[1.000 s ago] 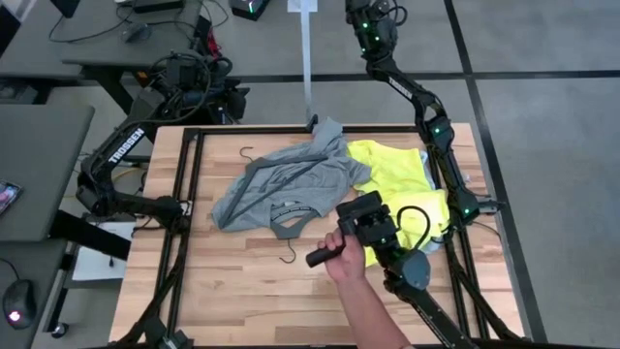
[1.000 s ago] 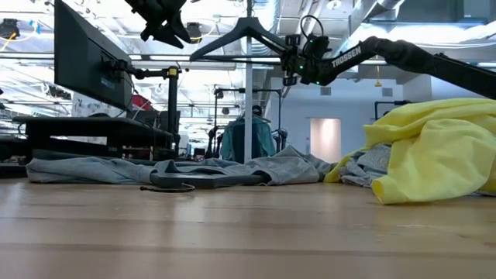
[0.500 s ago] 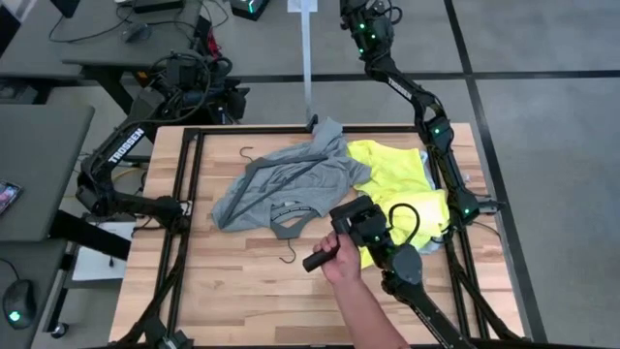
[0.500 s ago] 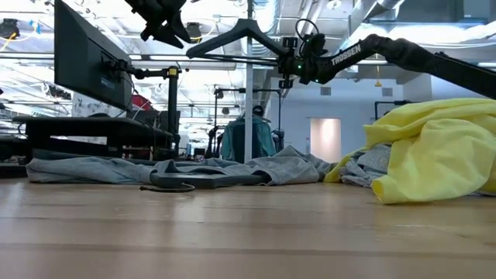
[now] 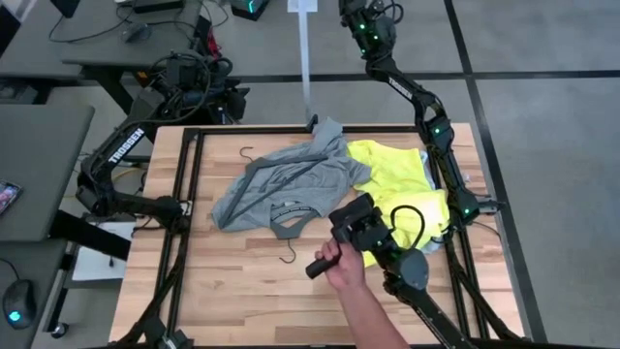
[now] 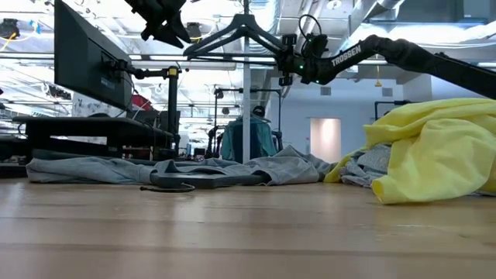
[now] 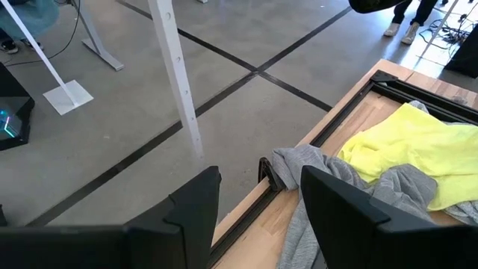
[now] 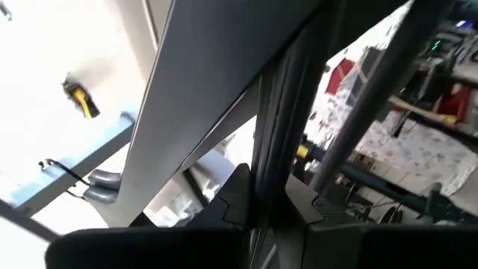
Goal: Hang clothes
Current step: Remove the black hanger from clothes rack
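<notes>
My right gripper [image 6: 288,59] is raised beyond the table's far edge, shut on a bare black hanger [image 6: 232,35] next to the white pole [image 5: 308,68]. A grey T-shirt [image 5: 286,184] and a neon-yellow T-shirt [image 5: 397,170] lie crumpled on the wooden table. Two hanger hooks [image 5: 249,152] [image 5: 289,256] stick out from under the grey shirt. My left gripper [image 7: 258,224] stands open and holds nothing, high above the far left corner. Far behind the pole there is a teal-blue garment [image 6: 248,139]; what carries it I cannot tell. My right gripper pinches one sloping arm of the hanger [image 6: 280,51], near that arm's outer end, between its two shut fingers [image 8: 246,202]. The fingers slant upward and come from the table's right side. The hanger is lifted clear, its peak [image 6: 246,17] up by the pole.
Above the near right part of the table, a person's hand [image 5: 337,260] grips a black handle on another dark arm [image 5: 412,271], which hides part of the yellow shirt. A black frame [image 5: 189,194] runs round the tabletop. A dark level bar [image 6: 209,58] runs behind the hanger.
My right gripper has tipped a little, staying in place. The hanger has rocked with it: its free end swung and its peak stands slightly higher. The person's hand with the black handle has moved toward the table's near edge.
</notes>
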Motion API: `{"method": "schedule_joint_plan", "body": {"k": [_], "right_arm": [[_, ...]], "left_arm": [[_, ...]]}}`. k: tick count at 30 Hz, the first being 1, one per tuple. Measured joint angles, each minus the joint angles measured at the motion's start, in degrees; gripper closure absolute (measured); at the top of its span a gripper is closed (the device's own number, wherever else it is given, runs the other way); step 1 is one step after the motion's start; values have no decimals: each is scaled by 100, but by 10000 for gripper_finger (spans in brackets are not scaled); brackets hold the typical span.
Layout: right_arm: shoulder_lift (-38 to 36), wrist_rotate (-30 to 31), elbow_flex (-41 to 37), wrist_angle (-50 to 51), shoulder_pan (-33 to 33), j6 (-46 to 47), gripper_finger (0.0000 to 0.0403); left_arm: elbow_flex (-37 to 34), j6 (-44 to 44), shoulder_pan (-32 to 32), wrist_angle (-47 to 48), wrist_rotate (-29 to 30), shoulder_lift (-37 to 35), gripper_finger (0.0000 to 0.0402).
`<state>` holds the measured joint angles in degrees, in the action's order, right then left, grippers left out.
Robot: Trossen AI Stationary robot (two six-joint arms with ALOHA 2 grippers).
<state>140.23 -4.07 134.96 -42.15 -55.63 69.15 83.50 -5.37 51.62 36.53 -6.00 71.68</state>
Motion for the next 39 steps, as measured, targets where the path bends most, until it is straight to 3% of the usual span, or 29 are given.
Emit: {"method": "schedule_joint_plan", "body": {"k": [7,18,28,39], "right_arm": [[-5,-85,0,58,-11,170,388],[-18,342,0,322,-107,296,387],[-25,375,2,375,-97,69,321],[-23,-513,0,488,-101,-314,286]], "left_arm": [[0,0,0,-2,0,0,228],[0,10,2,0,0,0,228],[0,7,0,0,0,0,228],[0,-80,1,9,0,0,228]]}}
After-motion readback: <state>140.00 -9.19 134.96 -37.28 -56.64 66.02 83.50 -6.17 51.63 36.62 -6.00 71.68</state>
